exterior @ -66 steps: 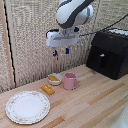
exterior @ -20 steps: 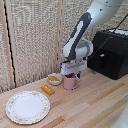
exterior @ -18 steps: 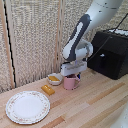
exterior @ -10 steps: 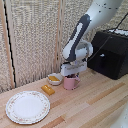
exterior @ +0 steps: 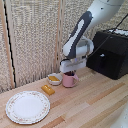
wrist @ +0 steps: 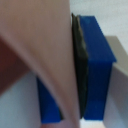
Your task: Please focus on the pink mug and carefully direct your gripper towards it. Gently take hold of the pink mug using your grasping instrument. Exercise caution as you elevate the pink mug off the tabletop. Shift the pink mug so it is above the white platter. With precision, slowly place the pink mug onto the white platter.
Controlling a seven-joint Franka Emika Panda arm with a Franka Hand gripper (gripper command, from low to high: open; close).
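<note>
Light wooden table (exterior: 95, 102) with dishes.
On it: white plate (exterior: 27, 106), pink mug (exterior: 69, 80), small bowl (exterior: 54, 78), yellow block (exterior: 48, 89), black box (exterior: 111, 52).

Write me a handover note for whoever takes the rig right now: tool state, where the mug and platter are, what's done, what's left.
Tool: down at the mug, fingers over its rim; the wrist view shows a blue finger pressed against the pink wall. Looks shut on it, though contact on the far side is hidden.
Mug: just starting to lift off the table beside the small bowl.
Platter: bare, toward the exterior view's left, nearer the camera.
Done: approach, the grasp.
Left: finish the lift, carry over platter, lower, release.
</note>
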